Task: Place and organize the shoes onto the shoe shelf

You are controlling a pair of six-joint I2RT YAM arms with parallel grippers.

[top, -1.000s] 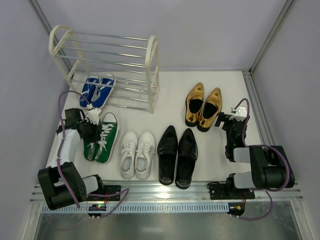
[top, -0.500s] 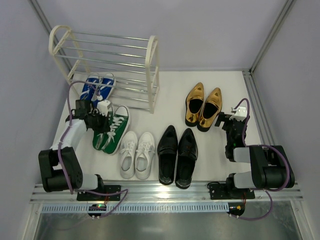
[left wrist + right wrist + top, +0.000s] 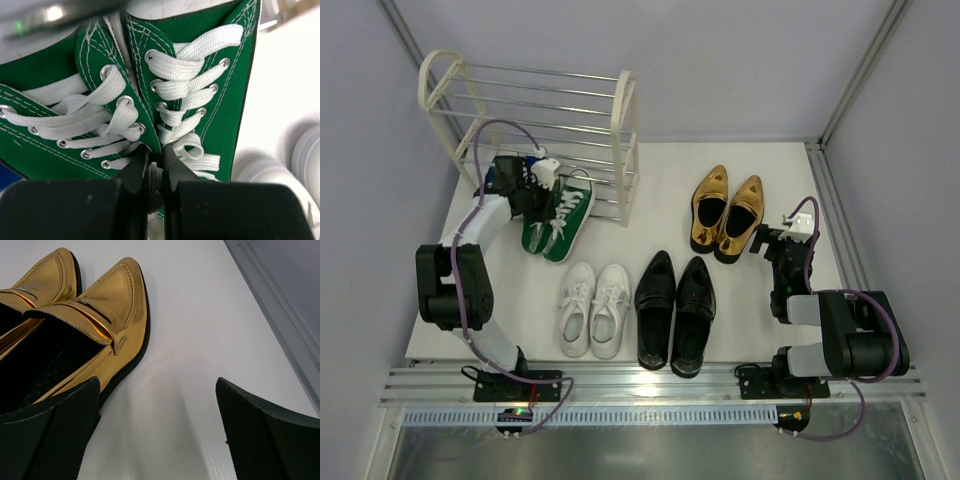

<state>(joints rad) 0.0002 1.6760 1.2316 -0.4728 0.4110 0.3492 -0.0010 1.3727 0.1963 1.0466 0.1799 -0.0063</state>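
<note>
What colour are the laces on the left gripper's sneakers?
White laces on the green sneakers; left wrist view shows best.

The green sneakers (image 3: 558, 218) have white laces (image 3: 175, 85) and stitching. The other sneakers (image 3: 592, 310) are white, the loafers (image 3: 675, 312) glossy black, the pointed shoes (image 3: 725, 212) shiny gold. The shelf (image 3: 625, 130) has cream frames.

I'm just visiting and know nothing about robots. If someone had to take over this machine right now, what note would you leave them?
Left end effector: shut, pinching the green sneakers together by their inner collars, at the front of the shoe shelf.
Right end effector: open, empty, beside the gold shoes.
Done: no pair clearly seated on the shelf. Only a sliver of the blue sneakers shows beside the green pair, placement unclear.
To do: seat the green pair, then the white sneakers, black loafers and gold shoes, all on the table.
</note>
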